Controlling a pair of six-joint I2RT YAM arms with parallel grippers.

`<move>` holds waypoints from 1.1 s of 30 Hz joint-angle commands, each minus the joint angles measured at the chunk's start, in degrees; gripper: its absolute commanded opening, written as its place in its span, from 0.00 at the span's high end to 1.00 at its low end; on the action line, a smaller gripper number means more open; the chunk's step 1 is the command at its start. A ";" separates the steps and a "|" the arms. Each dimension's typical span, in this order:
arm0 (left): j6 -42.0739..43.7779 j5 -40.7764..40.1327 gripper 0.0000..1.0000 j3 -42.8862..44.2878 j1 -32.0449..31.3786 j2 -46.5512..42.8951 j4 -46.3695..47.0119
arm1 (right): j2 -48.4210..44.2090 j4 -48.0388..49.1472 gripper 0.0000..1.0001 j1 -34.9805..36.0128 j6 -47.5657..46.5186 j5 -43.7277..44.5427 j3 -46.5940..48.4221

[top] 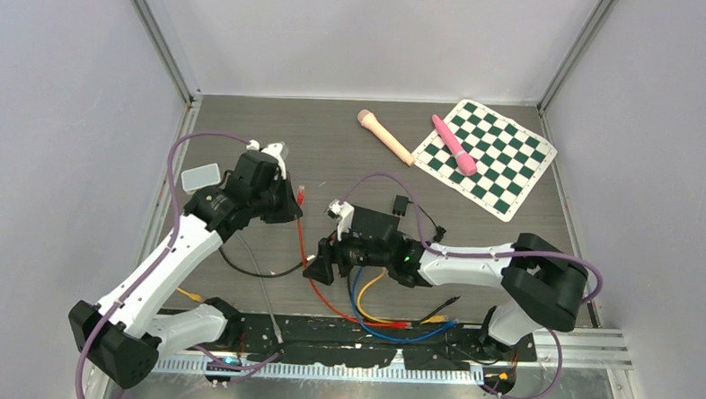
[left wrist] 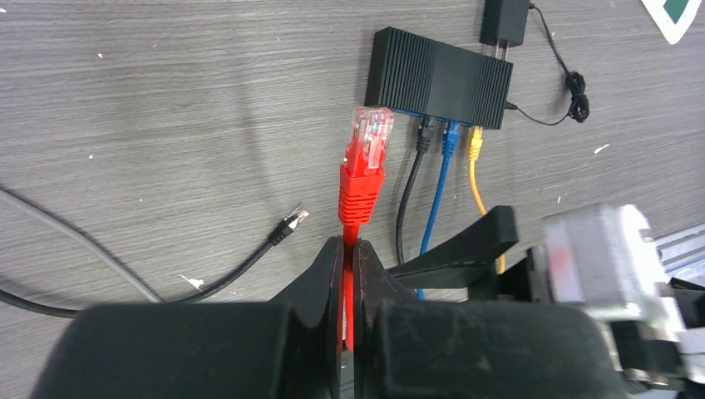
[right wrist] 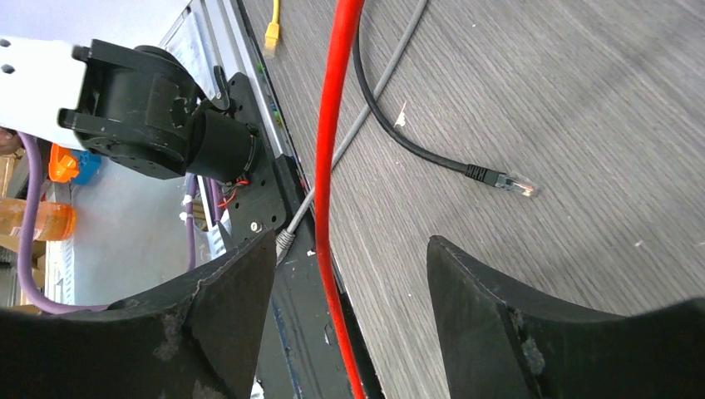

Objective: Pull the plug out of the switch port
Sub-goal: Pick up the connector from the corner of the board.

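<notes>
The red plug [left wrist: 366,150] is out of the switch [left wrist: 436,79], clear of its ports. The left gripper [left wrist: 349,266] is clamped on the red cable [left wrist: 350,291] just behind the plug. A black cable [left wrist: 407,191], a blue cable [left wrist: 436,183] and a yellow cable [left wrist: 474,166] sit plugged in the switch. The right gripper [right wrist: 349,258] stands wide, straddling the red cable.

A checkered mat [top: 512,170] lies well beyond the right fingers [top: 321,268], with a pink stick [top: 453,145] on it and a beige stick [top: 385,136] just beside it on the bench [top: 334,145]. A white card [top: 201,177] sits left of the left fingers [top: 288,206]. A loose black cable [left wrist: 287,226] ends near them.
</notes>
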 commanded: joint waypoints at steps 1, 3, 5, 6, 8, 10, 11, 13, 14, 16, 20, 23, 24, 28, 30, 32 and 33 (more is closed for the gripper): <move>-3.05 3.34 1.00 -0.78 1.76 -2.45 3.46 | 3.37 6.53 0.28 1.42 1.34 -0.15 4.63; -3.59 4.17 1.00 -1.26 2.40 -2.92 4.22 | 4.99 6.57 0.32 1.83 1.30 -1.59 6.13; -3.93 4.64 1.00 -1.47 2.85 -3.07 4.43 | 6.11 5.67 0.39 1.93 1.22 -2.48 7.52; -3.94 4.96 1.00 -1.47 3.07 -3.08 4.49 | 6.43 5.09 0.47 1.93 0.87 -2.63 7.83; -3.92 5.25 1.00 -1.42 3.41 -3.26 4.41 | 6.30 4.10 0.59 1.94 0.18 -2.82 8.74; -3.48 5.47 1.00 -1.51 3.81 -3.76 4.59 | 5.60 2.89 0.71 1.94 -0.69 -3.03 9.62; -3.16 5.37 0.96 -1.49 4.07 -4.04 4.54 | 5.36 2.16 0.79 1.94 -0.93 -3.21 10.23; -2.89 4.48 0.72 -1.51 4.68 -5.06 4.26 | 4.48 1.51 0.91 1.90 -1.43 -3.97 10.98; -2.82 3.89 0.58 -1.55 4.89 -5.89 4.17 | 3.85 1.43 0.93 1.86 -1.55 -4.70 11.14; -2.48 1.96 0.38 -1.55 5.24 -8.45 4.03 | 3.08 1.80 0.95 1.85 -0.80 -6.06 11.85; -1.49 -5.13 0.01 -1.15 5.55 -13.97 2.42 | 1.88 1.26 0.95 1.46 0.95 -8.03 14.15; -1.32 -11.45 0.00 -0.78 5.95 -18.19 0.15 | 0.26 2.19 0.95 0.17 2.15 -10.36 15.87; -1.37 -13.33 0.00 -0.74 6.12 -19.50 -0.47 | -1.20 2.43 0.95 -0.81 3.12 -11.88 16.27; -1.75 -18.71 0.00 -1.47 7.30 -22.62 -2.60 | -5.88 7.60 0.95 -4.70 9.22 -16.72 18.30; -1.64 -18.78 0.00 -2.36 8.07 -22.97 -2.32 | -8.82 7.71 0.95 -6.70 10.11 -17.45 19.76; -1.78 -17.97 0.00 -2.97 8.43 -22.55 -2.21 | -12.40 4.22 0.95 -9.06 9.21 -17.11 20.76; -1.76 -17.31 0.01 -3.27 8.46 -22.21 -1.90 | -14.94 1.85 0.95 -9.93 8.43 -16.93 20.82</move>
